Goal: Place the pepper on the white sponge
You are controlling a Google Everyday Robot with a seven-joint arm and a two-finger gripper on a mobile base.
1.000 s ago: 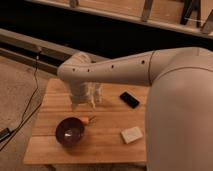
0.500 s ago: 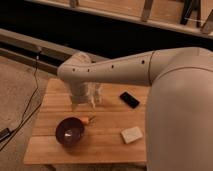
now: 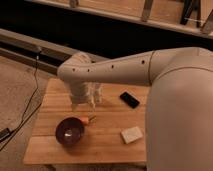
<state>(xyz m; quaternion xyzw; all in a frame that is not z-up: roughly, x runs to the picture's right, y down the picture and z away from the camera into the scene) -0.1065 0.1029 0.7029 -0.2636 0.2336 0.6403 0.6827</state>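
End effector [image 3: 85, 102] above table [image 3: 110, 127], opening unclear, pepper [image 3: 85, 120] just beside empty purple bowl [image 3: 68, 133], white sponge [image 3: 132, 134] apart

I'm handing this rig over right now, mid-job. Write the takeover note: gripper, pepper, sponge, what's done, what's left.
Gripper: hangs well above the wooden table, just behind the pepper, not holding it.
Pepper: lies on the table against the purple bowl, on the side toward the sponge.
White sponge: flat on the table, nothing on it, well apart from the pepper.
Done: no grasp yet.
Left: grasp the pepper, carry it across, set it on the sponge.
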